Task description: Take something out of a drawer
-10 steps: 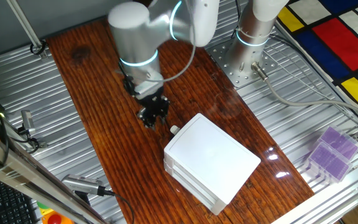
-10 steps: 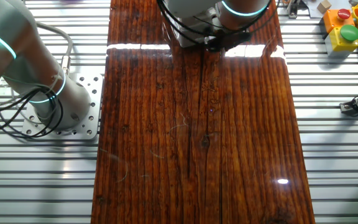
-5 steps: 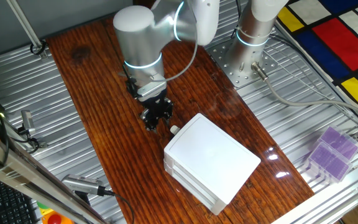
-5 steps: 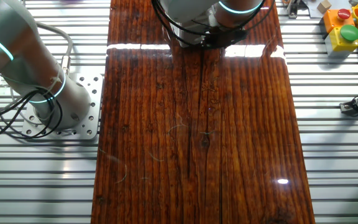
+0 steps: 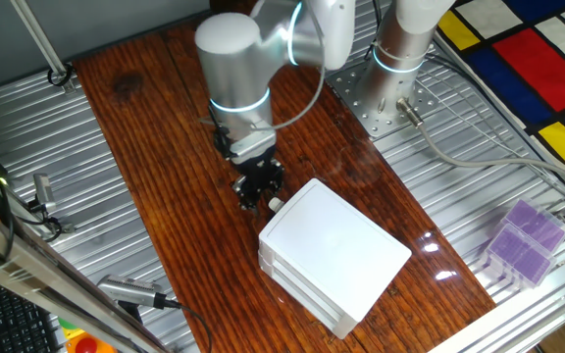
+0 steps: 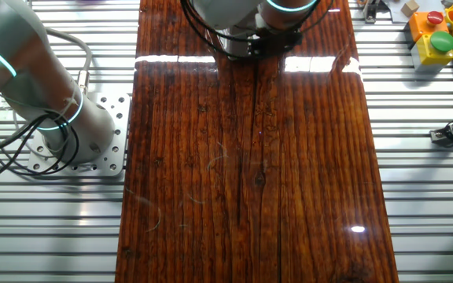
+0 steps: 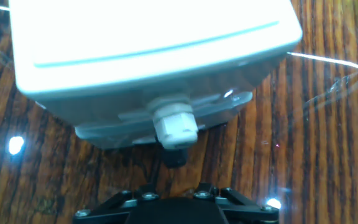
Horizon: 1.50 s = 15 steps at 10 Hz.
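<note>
The white two-drawer unit (image 5: 333,250) stands on the wooden table (image 5: 155,147), and both drawers are shut. The upper drawer (image 7: 219,112) has a small white knob (image 5: 276,204) that faces my gripper. The knob (image 7: 176,127) sits in the middle of the hand view, close in front of the hand. My gripper (image 5: 260,191) hangs low over the table just left of the knob, almost touching it. Its jaws stand partly open and empty. The tan lump shows at the top right of the other fixed view. In the other fixed view my arm's wrist (image 6: 258,35) shows at the top edge, and its base and lower arm at the left.
The arm's base plate (image 5: 385,98) is at the back right. A purple box (image 5: 523,240) lies on the metal slats at the right. Clamps and tools (image 5: 37,206) lie at the left. My arm's base stands left in the other fixed view.
My arm has moved right and a little toward the front, bringing the gripper from a gap away to right beside the drawer's knob. The drawer unit has not moved.
</note>
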{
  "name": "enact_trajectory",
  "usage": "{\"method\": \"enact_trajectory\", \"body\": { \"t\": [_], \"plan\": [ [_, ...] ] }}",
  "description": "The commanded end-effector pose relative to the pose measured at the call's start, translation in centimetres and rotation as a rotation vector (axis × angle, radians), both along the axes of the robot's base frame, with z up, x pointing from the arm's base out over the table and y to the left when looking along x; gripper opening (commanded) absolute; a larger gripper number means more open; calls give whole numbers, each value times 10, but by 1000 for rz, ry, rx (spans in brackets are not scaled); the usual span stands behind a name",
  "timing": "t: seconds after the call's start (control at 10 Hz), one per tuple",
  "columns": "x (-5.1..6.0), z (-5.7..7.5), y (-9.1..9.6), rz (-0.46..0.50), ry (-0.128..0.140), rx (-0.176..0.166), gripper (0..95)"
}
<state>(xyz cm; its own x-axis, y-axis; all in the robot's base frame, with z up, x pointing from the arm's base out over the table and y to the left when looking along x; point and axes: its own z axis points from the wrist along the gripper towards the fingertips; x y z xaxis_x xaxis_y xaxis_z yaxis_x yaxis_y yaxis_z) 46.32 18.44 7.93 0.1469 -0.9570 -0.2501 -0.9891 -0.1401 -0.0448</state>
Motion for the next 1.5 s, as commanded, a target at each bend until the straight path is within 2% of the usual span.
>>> {"method": "enact_trajectory", "body": {
  "t": [0.1,0.8,1.5],
  "plan": [
    [1,-1,3,-5,-7,-1,380],
    [-3,-2,21,-25,-24,-8,380],
    [-3,-2,21,-27,-49,-18,380]
  ]
}}
